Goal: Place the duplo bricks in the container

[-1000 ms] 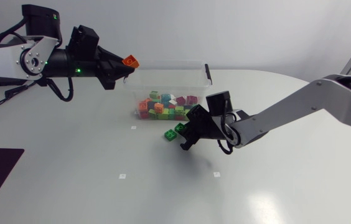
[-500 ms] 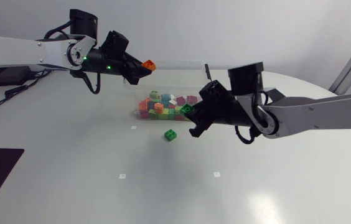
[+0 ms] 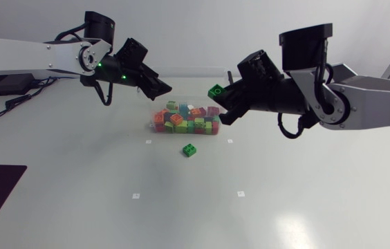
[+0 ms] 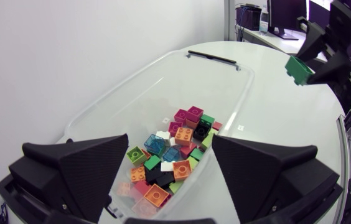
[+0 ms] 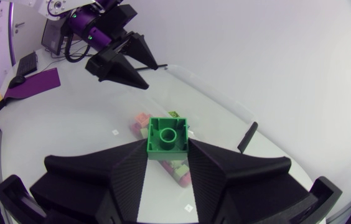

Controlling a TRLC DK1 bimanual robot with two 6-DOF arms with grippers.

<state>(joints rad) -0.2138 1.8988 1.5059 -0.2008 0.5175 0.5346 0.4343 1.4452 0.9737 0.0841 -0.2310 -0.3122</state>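
The left gripper point(image 3: 164, 88), fingers now apart and empty above the container point(image 4: 150, 84), has dropped its orange brick (presumably into the pile point(image 4: 175, 158)). The right gripper point(image 5: 167, 147), clamped on a green brick point(image 5: 167, 135), has risen to the container's 2 o'clock. A loose brick point(image 3: 190, 149) waits at its 6 o'clock.

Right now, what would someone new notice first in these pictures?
A green brick pinched in the right gripper, raised near the clear container of mixed bricks. Next, a lone green brick on the table before the container, and the left gripper open above the container.
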